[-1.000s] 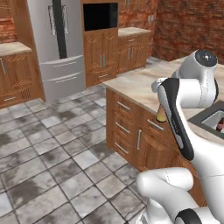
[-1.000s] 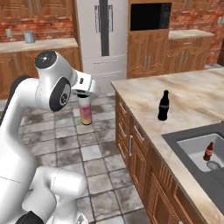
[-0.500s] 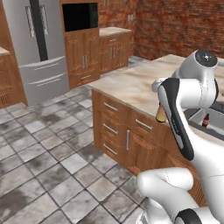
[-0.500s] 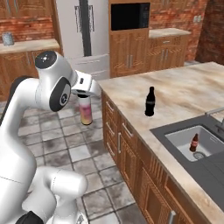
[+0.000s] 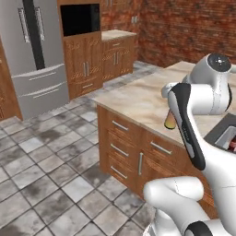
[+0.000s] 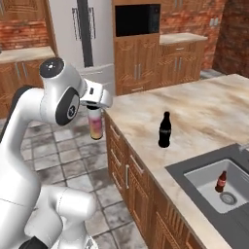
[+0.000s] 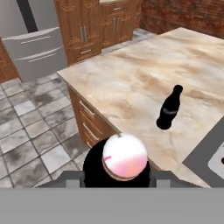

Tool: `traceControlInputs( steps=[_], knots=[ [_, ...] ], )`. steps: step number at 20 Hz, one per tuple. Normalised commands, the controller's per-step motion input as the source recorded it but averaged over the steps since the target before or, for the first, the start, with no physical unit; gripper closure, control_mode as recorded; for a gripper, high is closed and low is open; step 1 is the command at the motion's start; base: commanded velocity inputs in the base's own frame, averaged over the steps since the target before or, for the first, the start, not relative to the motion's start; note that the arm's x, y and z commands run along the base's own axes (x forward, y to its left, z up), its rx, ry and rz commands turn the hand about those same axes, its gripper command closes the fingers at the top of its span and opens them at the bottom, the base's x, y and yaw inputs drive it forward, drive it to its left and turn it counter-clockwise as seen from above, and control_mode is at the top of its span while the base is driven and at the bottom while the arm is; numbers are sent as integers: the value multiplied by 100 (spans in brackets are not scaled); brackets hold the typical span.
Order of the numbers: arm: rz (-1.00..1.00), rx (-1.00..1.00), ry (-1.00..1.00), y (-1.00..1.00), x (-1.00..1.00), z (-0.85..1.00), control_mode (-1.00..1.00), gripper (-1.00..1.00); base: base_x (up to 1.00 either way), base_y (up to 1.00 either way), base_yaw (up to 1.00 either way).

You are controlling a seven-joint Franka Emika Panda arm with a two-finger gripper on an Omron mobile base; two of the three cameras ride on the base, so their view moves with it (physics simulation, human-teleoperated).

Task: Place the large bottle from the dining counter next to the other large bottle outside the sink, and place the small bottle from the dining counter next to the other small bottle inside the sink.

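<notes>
Brick walls and wooden cabinets ring this kitchen, grey stone tiles underfoot; the landmark is the sink (image 6: 221, 187), a grey basin sunk in a dark surround at the near end of the marbled bench (image 6: 204, 114). Off we go with the large bottle (image 6: 96, 124): pink body fading to orange at its base, hanging upright in the air over the floor tiles, beyond the bench's corner and well apart from the sink; the claw (image 6: 95, 103) pinches it at the top, fingers closed on the cap end. From the hand view we look straight down on its rounded pink body (image 7: 124, 162). Now outward: the other large bottle (image 6: 165, 130), slim and all black, stands upright on the bench, outside the sink, between it and the held bottle. Down inside the sink, the other small bottle (image 6: 221, 181), dark brown with a reddish label, stands upright just beside the drain. Far beyond the sink, a steel fridge (image 5: 34, 60) and a black oven (image 6: 137, 20) line the back wall.
</notes>
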Motion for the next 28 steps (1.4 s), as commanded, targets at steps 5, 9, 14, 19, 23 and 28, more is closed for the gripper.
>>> traceControlInputs(
  steps=[5,9,14,19,23,28],
  knots=[
    [0,0,0,0,0,0,100,100,69,-33,-6],
    [0,0,0,0,0,0,100,100,36,-48,-8],
    [0,0,0,0,0,0,100,100,28,-40,-8],
    [0,0,0,0,0,0,100,100,17,-33,-10],
    [0,0,0,0,0,0,100,100,12,-28,-10],
    [-4,0,0,-15,5,-5,-100,100,6,-20,-6]
  ],
)
